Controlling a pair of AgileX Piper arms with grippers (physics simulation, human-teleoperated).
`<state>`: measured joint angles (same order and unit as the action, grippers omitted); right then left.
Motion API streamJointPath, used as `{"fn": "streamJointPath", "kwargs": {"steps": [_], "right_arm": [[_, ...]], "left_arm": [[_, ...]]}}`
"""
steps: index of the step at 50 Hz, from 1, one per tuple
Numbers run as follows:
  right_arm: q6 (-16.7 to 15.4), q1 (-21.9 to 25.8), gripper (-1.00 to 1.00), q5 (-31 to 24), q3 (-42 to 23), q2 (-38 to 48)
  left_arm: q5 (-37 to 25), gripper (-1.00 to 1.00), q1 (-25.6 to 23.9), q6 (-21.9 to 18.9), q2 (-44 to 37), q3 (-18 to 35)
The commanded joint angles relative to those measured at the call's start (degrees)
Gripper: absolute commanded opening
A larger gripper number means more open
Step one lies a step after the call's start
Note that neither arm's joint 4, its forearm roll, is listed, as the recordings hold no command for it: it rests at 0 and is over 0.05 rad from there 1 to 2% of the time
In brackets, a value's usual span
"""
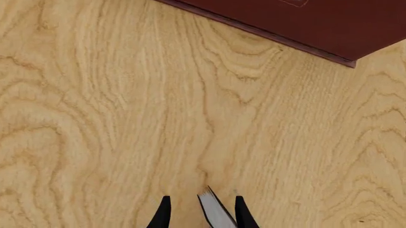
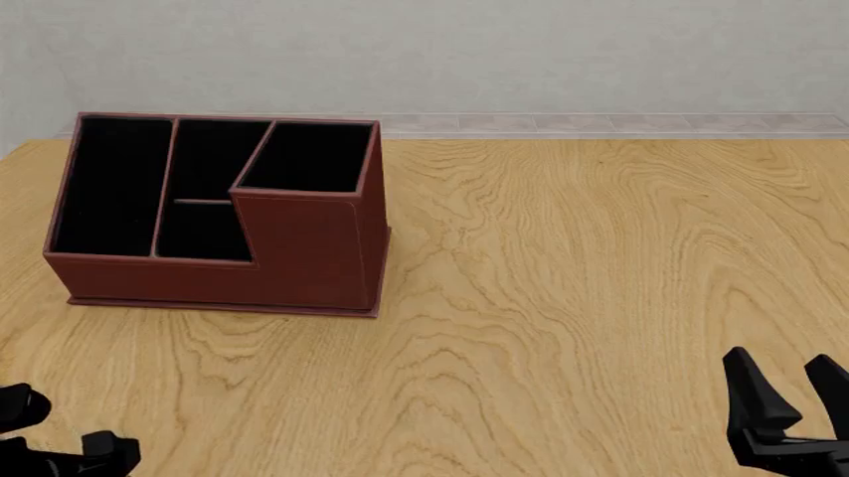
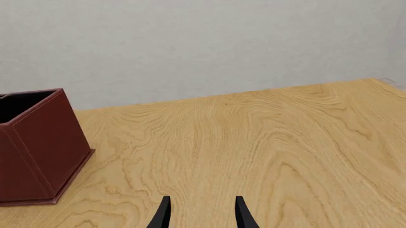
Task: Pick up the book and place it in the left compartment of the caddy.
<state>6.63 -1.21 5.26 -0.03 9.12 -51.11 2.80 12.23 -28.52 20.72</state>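
Two grippers are mine, and both sit low at the near edge of the table. My left gripper points down at bare wood grain, its two black fingertips well apart. A thin pale-grey sliver stands in the gap, lying against one finger and clear of the other. It fills only part of the gap, so I am not clamped on it. I cannot tell whether that sliver is an edge of the book. Apart from that sliver, I cannot pick the book out in any view.

My right gripper is at the near right corner, fingers spread wide with only table showing between them, gripping nothing.

One reddish-brown caddy stands upright on the far left part of the table, close to the pale wall. Its tall square section is on its right side, and its front steps down toward the left. The left compartment is the long narrow slot at the low end, running front to back, and it shows only black lining. From my left wrist, one corner of the caddy's side crosses the far edge of the view, well away from my fingers. From my right wrist, its tall end stands well apart.
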Motion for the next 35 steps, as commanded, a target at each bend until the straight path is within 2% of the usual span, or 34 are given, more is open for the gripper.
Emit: {"fn": "streamJointPath", "kwargs": {"steps": [1, 30, 35], "right_arm": [[0.12, 0.03, 1.0, -0.21, 0.0, -0.25], [-0.07, 0.63, 1.0, -2.22, -0.03, -2.12], [-0.06, 0.65, 1.0, -1.62, 0.02, -1.53]], "left_arm": [[-0.87, 1.0, -2.52, 3.15, 0.47, -1.17], [-3.85, 1.0, -10.08, 14.02, 2.92, -3.1], [-4.05, 1.0, -10.15, 14.43, 3.03, -3.51]]}}
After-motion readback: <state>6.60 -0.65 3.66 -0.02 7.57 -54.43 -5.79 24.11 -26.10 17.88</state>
